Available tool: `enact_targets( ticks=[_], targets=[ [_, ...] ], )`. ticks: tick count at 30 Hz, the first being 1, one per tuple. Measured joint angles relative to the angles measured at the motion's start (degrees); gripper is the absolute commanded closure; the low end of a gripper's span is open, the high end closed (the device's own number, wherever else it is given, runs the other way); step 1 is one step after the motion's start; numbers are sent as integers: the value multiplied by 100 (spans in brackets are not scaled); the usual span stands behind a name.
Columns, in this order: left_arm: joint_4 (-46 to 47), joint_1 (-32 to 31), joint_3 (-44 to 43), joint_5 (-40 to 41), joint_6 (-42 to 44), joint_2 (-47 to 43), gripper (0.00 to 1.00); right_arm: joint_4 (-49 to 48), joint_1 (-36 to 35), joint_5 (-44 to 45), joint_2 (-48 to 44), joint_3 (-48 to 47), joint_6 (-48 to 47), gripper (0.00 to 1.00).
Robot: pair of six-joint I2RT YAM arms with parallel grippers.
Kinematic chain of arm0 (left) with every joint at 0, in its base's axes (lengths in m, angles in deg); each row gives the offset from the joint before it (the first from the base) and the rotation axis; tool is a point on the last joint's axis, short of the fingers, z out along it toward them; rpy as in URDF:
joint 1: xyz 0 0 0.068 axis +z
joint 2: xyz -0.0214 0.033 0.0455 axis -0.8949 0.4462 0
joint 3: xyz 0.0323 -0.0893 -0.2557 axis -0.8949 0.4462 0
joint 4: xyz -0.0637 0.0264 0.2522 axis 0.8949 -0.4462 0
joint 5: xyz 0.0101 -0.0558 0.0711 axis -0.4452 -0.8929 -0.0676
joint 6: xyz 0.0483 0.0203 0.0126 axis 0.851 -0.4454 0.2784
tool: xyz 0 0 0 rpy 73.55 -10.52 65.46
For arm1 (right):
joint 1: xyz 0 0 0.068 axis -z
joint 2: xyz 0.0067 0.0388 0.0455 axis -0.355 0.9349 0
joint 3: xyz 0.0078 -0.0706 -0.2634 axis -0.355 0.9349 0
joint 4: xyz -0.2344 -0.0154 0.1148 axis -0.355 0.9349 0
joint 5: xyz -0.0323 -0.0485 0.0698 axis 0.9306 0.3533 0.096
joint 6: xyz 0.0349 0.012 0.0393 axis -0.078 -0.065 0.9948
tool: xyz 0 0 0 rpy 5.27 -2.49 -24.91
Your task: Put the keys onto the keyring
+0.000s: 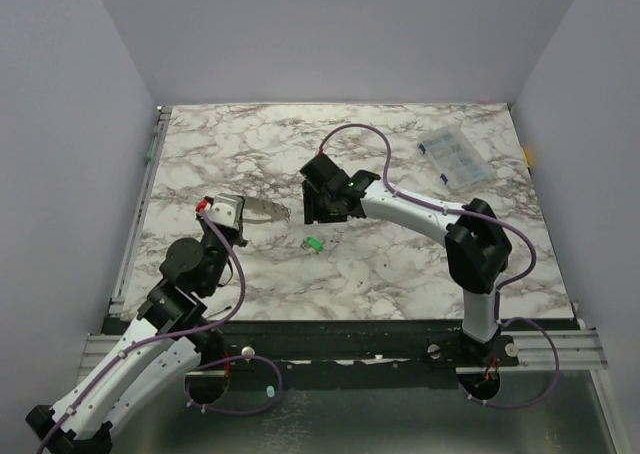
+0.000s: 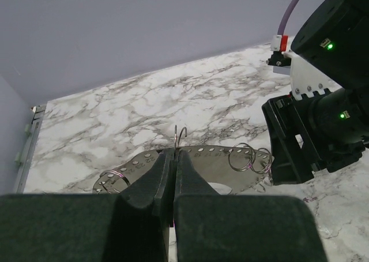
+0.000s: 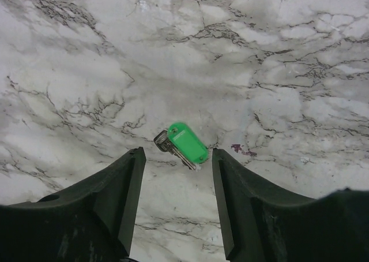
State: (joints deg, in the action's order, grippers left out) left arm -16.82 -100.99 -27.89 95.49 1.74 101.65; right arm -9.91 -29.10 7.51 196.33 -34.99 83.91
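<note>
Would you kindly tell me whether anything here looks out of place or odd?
Nothing looks spilled or damaged. The green key lies loose on the table, apart from the keyring pinched in the left gripper. The clear plastic box sits askew to the table's edges at the far right.

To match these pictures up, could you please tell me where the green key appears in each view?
Top external: the green key lies on the marble near the centre, just below the right gripper.
Left wrist: not in it.
Right wrist: the green key sits low centre, on the marble between the open fingers.
Shared landmark: the right gripper, seen in all three; in the left wrist view it fills the right edge.
</note>
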Motion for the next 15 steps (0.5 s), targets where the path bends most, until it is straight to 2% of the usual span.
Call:
enact_targets(
  ticks=[11,15],
  targets=[
    [2,402,0,-138,-98,-48,100,623,-72,50,739,-793,1207,40],
    [4,468,0,-190,-114,-66,100,879,-212,87,1067,-1062,1615,44]
  ],
)
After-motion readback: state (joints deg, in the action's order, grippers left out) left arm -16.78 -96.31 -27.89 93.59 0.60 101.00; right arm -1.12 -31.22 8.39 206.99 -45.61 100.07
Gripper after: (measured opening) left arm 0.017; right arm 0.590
